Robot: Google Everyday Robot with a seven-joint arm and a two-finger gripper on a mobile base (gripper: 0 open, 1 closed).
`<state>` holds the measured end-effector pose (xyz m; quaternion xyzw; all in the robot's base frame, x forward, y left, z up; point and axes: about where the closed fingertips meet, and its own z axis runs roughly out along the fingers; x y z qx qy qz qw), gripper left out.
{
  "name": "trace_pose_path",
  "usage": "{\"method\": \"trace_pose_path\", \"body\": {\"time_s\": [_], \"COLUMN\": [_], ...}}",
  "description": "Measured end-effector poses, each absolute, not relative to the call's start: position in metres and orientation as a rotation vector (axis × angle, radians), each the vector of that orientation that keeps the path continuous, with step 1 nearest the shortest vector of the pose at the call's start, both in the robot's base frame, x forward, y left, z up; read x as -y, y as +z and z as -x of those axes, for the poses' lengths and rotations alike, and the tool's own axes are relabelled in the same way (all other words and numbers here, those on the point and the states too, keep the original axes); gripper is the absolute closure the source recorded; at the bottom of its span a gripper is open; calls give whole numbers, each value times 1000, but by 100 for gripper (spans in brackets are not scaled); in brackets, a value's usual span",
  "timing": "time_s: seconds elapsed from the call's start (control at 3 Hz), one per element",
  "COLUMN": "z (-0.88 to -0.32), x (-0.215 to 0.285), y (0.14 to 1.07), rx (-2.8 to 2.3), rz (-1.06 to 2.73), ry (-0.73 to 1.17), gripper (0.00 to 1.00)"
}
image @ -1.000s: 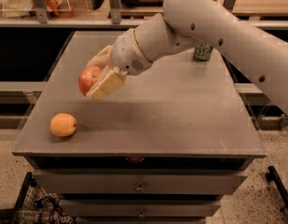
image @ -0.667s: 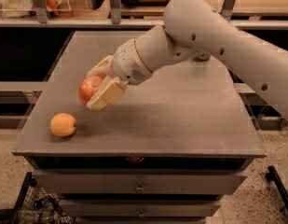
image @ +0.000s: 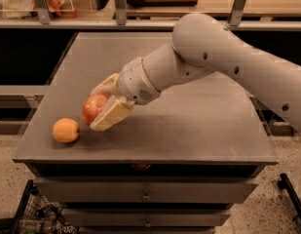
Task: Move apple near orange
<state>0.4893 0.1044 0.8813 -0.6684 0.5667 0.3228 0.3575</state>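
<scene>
Gripper clamped on apple, just right of orange.

Gripper [image: 94, 109] was low over the table [image: 198, 130], just right of the orange [image: 65, 130] and a little farther back. Its jaws gripped the apple [image: 92, 106], with one tan finger [image: 105, 86] behind the fruit and the other [image: 111, 116] across its front right side. Apple sat close to the orange, with a narrow gap between them and no contact. Could not tell whether the apple rested on the table or hung just above it. Orange lay on the table by itself. White arm [image: 213, 57] reached in from far right of the orange, sloping down toward it.
</scene>
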Motion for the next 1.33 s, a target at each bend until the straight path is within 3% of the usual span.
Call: {"method": "trace_pose_path", "body": {"time_s": [0.33, 1.33], "z": [-488, -488], "x": [-106, -111], "y": [880, 879], "rx": [-1457, -1447], "rz": [1724, 1736], "ry": [842, 851], "gripper": [82, 12]}}
